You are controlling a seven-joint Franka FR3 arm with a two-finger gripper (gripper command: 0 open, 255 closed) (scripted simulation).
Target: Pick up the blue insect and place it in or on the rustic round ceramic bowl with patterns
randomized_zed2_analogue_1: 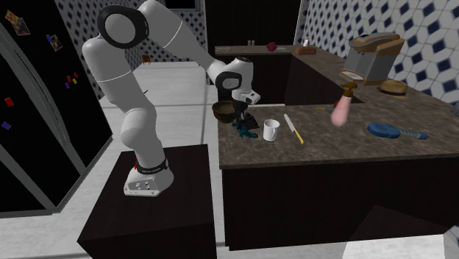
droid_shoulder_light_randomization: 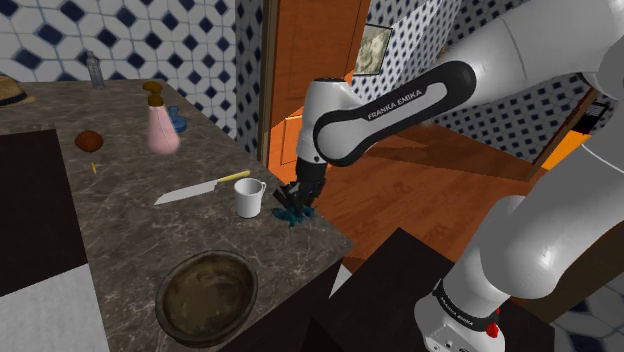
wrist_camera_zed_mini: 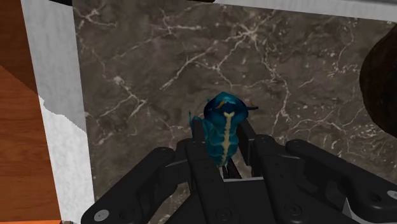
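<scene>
Blue insect is clamped in the end effector, its rear hidden. The shoulder view shows the bowl whole.

Arm: base at lower right of the shoulder frame, elbow high at upper right, forearm angled left and down to centre frame. Wrist pitched down, hand pointing near vertical. In the second exterior view the arm arches from left-centre to the top edge, then bends down to the hand mid-frame. Wrist view: both fingers clamped on the blue insect, one each side.
</scene>
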